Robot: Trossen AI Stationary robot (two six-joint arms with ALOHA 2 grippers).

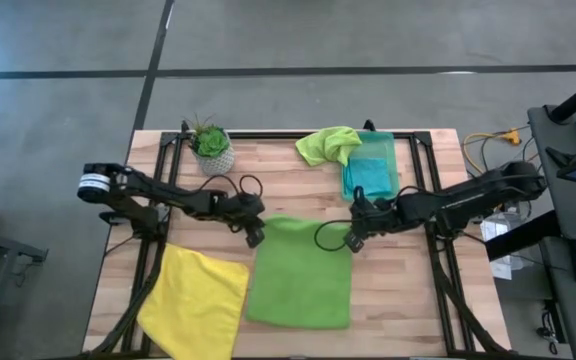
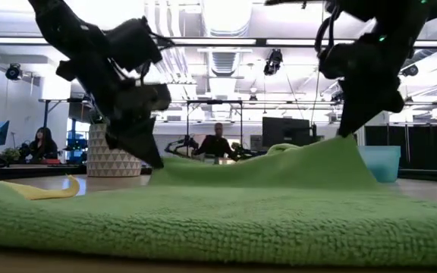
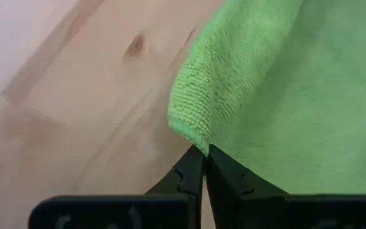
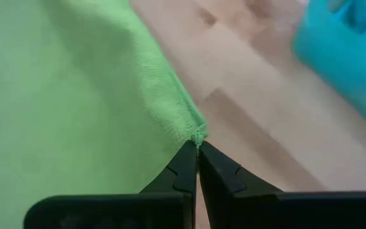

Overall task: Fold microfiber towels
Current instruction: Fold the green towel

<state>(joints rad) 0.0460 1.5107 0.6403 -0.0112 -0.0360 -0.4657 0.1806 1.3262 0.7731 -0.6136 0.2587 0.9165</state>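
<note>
The right gripper (image 4: 197, 166) is closed, w/ both dark fingers pinching one corner of the lime green towel (image 4: 62, 95). The towel lies on the wooden table (image 4: 265, 127). A teal thing (image 4: 348, 51) is near, apart from the towel.

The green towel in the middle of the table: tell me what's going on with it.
Both arms have the lime green towel by its far corners. The left gripper is shut on one corner, the right gripper on the other, lifting that edge off the wooden table. A yellow towel lies flat beside it.
</note>
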